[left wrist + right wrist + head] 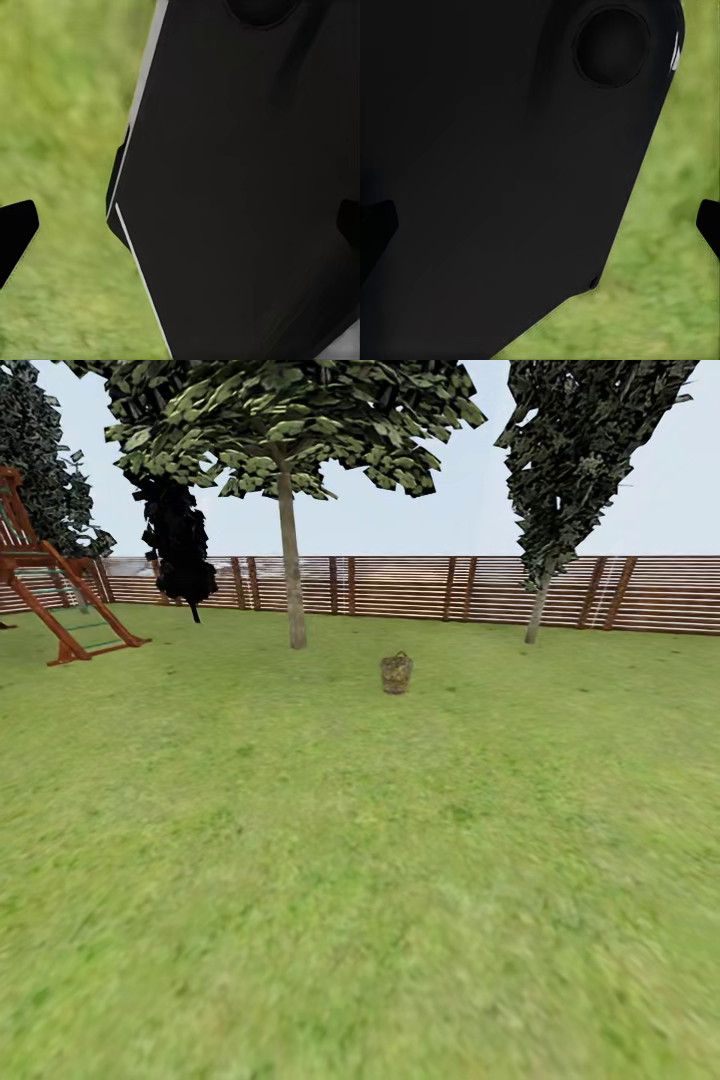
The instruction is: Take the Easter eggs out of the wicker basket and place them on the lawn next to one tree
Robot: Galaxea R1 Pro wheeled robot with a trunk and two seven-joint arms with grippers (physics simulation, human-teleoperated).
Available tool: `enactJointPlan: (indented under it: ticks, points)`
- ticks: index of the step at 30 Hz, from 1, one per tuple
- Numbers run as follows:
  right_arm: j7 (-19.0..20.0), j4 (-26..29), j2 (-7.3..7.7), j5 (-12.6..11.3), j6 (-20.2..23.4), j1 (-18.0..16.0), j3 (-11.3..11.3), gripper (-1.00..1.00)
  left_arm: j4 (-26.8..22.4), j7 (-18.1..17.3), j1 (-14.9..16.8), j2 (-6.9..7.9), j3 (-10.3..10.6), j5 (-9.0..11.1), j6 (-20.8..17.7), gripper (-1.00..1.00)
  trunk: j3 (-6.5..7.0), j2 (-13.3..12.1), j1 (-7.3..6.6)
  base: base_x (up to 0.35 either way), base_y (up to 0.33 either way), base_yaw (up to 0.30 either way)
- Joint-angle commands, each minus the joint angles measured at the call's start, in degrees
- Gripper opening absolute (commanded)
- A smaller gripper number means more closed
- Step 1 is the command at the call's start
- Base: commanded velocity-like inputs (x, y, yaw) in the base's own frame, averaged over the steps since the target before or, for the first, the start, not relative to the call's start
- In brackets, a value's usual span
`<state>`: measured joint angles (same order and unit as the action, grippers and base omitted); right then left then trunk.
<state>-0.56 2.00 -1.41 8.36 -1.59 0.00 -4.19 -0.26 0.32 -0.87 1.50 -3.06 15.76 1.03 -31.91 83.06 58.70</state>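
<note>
Well, I'm seeing the wicker basket [396, 673] sitting on the lawn [360, 880] well in front of the tree [291, 570] and to its right, far ahead. I'm expecting light, smooth, slippery eggs, best pinched across their middles. I'm able to tell that both tools are open.

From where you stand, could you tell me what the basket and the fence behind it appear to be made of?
The wicker basket looks like woven wicker: mottled tan-brown, matte, with a faint handle arc, though too distant to be sure. The fence looks like stained wood: reddish-brown horizontal slats between darker posts.
</note>
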Motion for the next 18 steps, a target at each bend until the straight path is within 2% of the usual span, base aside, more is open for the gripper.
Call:
enactJointPlan:
  ticks: [1, 18]
  points:
    - [-0.06, 0.02, 0.01, 0.17, -0.08, 0.00, -0.39, 1.00, -0.02, 0.03, -0.01, -0.01, -0.28, 0.06, 0.11, 1.00, -0.03, 0.02, 0.03, 0.303, 0.155, 0.000]
    - [-0.06, 0.02, 0.01, 0.17, -0.08, -0.02, -0.39, 1.00, -0.03, 0.12, -0.01, -0.02, -0.28, 0.06, 0.11, 1.00, -0.03, 0.02, 0.03, 0.303, 0.155, 0.000]
